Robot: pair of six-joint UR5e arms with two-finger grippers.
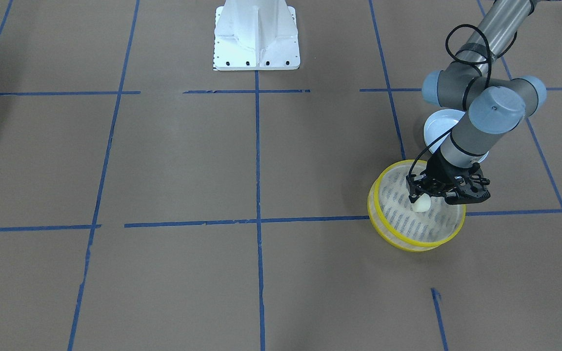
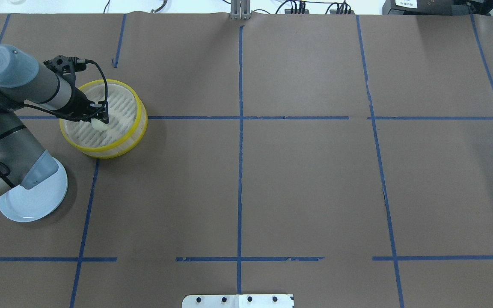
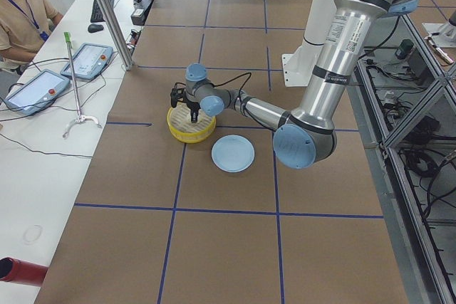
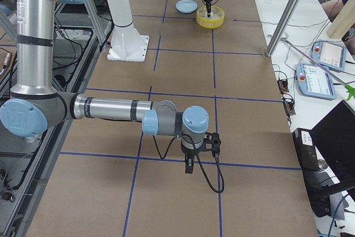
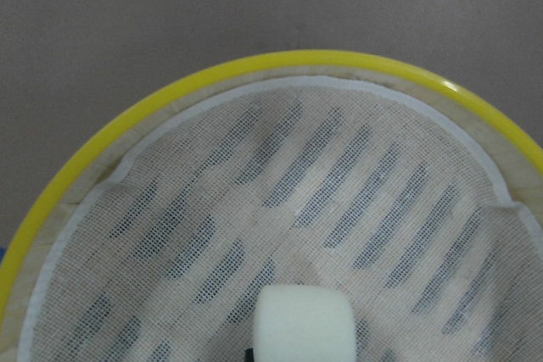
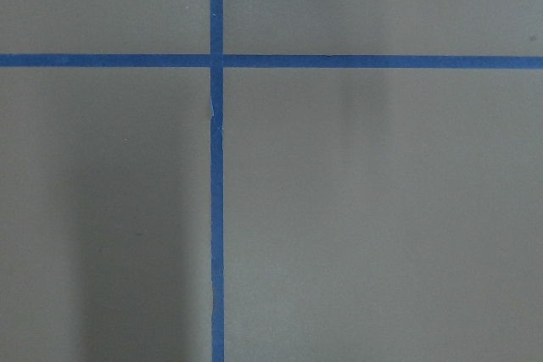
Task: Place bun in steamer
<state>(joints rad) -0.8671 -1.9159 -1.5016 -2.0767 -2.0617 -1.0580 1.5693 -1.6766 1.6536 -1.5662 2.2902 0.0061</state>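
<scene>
The yellow-rimmed steamer (image 1: 398, 241) stands on the table on my left side; it also shows in the overhead view (image 2: 101, 153). My left gripper (image 1: 420, 199) reaches down into it and is opening to let go of the cream-white bun (image 1: 422, 204), low over the slotted floor. In the left wrist view the bun (image 5: 305, 324) sits at the bottom centre, over the steamer's mesh floor (image 5: 339, 175). My right gripper (image 4: 189, 167) hangs over bare table far from the steamer, and I cannot tell whether it is open or shut.
A pale blue plate (image 2: 37, 201) lies beside the steamer toward the robot, partly under my left arm. The white robot base (image 1: 256, 34) stands at the table's middle edge. Blue tape lines cross the brown table.
</scene>
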